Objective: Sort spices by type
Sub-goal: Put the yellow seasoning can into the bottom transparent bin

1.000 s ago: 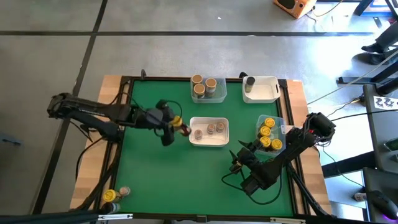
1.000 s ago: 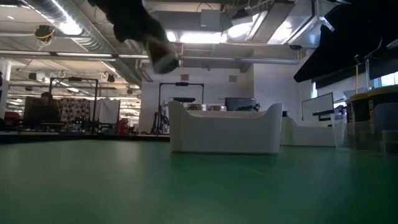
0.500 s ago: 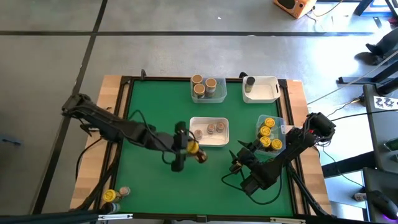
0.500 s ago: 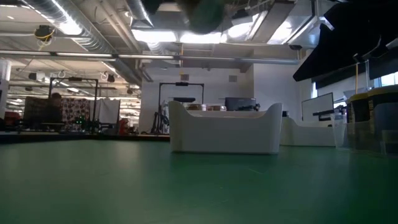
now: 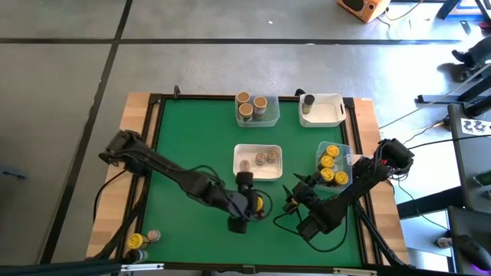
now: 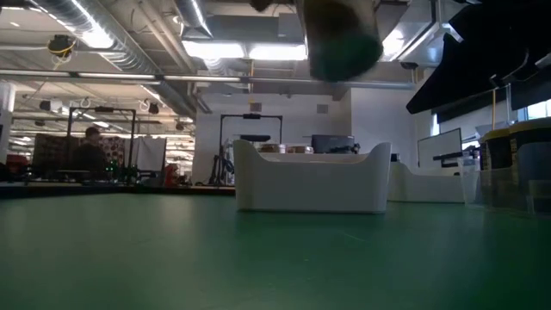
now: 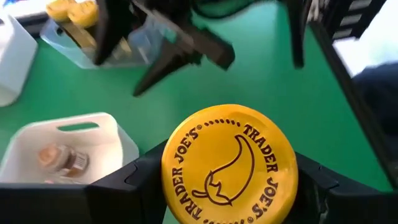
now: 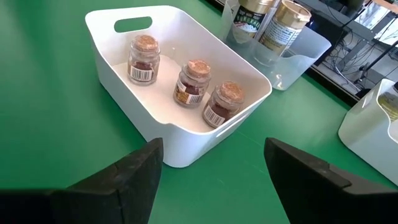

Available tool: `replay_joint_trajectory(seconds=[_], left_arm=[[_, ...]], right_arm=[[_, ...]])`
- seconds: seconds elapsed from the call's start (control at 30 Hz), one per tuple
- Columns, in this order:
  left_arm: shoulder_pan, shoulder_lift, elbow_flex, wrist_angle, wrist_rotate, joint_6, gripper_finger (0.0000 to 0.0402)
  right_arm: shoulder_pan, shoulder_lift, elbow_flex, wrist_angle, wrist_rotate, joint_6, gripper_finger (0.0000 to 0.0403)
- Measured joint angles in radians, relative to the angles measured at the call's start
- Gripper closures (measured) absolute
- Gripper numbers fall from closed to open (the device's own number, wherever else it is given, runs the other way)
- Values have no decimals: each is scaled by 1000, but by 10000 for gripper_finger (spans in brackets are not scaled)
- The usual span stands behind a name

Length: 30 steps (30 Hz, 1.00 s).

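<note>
Since half a second earlier: left arm had swung its jar from beside the middle tray out over open green mat, nearer the right arm.
Carried jar: a small cylindrical spice jar with a yellow printed lid (image 7: pixel 229 164) sat clamped between the two dark fingers of the left gripper (image 5: pixel 251 205), raised off the table, just in front of the white rectangular tray (image 5: pixel 258 150).
White tray contents: three small glass jars with tan cork-like lids (image 8: pixel 188 81) stood in a row inside it.
Clear tray at the right edge (image 5: pixel 343 151): held several yellow-lidded jars (image 5: pixel 331 162).
Far clear tray (image 5: pixel 257 117): held three tan-lidded jars.
Far white bin (image 5: pixel 326 112): one grey-lidded jar stood in it.
Right gripper (image 5: pixel 295 195): hovered low near the clear tray, jaws spread wide and holding nothing.
Near left corner: three more jars (image 5: pixel 143 239) stood at the edge of the mat, the tan-lidded one on the green.
</note>
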Motion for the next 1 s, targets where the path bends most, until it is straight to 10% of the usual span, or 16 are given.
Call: replay_joint_trajectory(seconds=[1.0], left_arm=[[8,202,8,33,-4,38,160]], right_arm=[[0,0,0,11,0,-24,123]])
